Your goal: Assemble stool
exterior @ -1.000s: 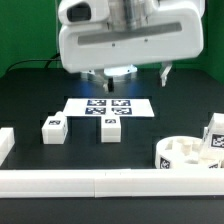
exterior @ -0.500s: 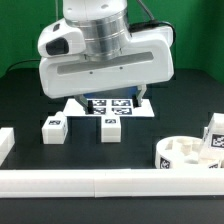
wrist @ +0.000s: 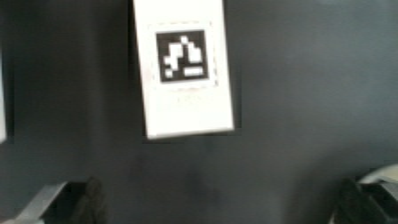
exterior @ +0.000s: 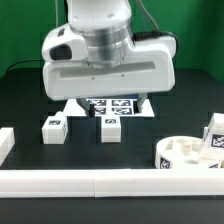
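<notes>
The round white seat (exterior: 185,153) lies at the exterior view's lower right, sockets up. One tagged white leg (exterior: 215,135) leans just beyond it. Two more legs (exterior: 53,128) (exterior: 110,129) stand on the black table in front of the marker board (exterior: 112,105). My gripper (exterior: 105,98) hangs above the board and the middle leg, its big white body hiding all but the fingers' tips. In the wrist view a long white leg (wrist: 185,65) with one tag lies ahead of the gripper (wrist: 214,205). The dark fingers (wrist: 54,205) stand wide apart, open, with only bare table between them.
A long white rail (exterior: 100,182) runs along the table's front edge, and a short rail block (exterior: 5,145) stands at the exterior view's left. A sliver of another white part (wrist: 4,100) shows at the wrist view's edge.
The arm has come down and shifted toward the exterior view's left, now covering more of the marker board. The jaws have stayed wide open and hold nothing.
</notes>
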Motion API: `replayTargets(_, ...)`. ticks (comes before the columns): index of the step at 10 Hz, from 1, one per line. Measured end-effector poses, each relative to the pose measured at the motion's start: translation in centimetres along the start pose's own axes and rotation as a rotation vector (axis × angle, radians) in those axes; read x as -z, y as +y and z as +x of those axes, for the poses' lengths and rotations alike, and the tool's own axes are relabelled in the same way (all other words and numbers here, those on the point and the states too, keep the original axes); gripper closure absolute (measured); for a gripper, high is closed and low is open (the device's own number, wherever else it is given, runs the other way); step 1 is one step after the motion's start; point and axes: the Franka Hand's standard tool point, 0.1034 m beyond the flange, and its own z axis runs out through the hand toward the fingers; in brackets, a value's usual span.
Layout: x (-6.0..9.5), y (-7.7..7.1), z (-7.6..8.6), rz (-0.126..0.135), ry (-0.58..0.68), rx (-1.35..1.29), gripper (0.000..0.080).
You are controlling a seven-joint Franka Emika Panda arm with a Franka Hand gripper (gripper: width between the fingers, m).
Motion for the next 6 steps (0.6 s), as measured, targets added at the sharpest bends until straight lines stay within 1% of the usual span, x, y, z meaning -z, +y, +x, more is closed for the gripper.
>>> replayTargets(1,-0.38,0.0,0.01,-0.02,-0.007,0.014,0.0151)
replayTargets(6,-0.53,-0.03,-0.19,-0.016,-0.024,0.012,0.0151)
